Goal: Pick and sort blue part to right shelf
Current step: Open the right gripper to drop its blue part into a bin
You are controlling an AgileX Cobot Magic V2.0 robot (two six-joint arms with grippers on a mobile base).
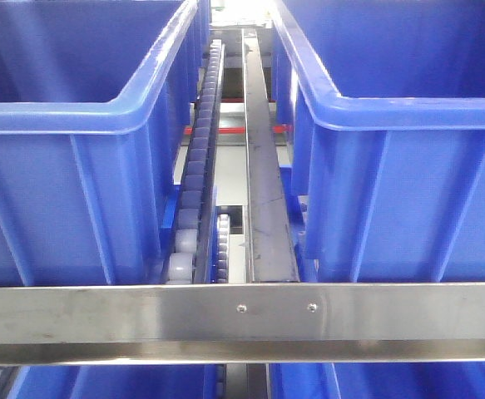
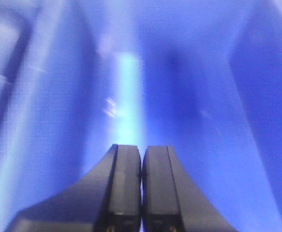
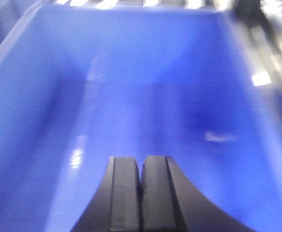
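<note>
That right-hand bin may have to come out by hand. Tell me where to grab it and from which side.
Take the right-hand bin by the rolled rim of its near wall, from the front and above. The rim overhangs the wall like a ledge; the steel bar crosses in front of the base, and the ribbed wall shows no handle.

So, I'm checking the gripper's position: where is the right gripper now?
In the right wrist view, the right gripper, shut and empty, points into a blue bin.
</note>
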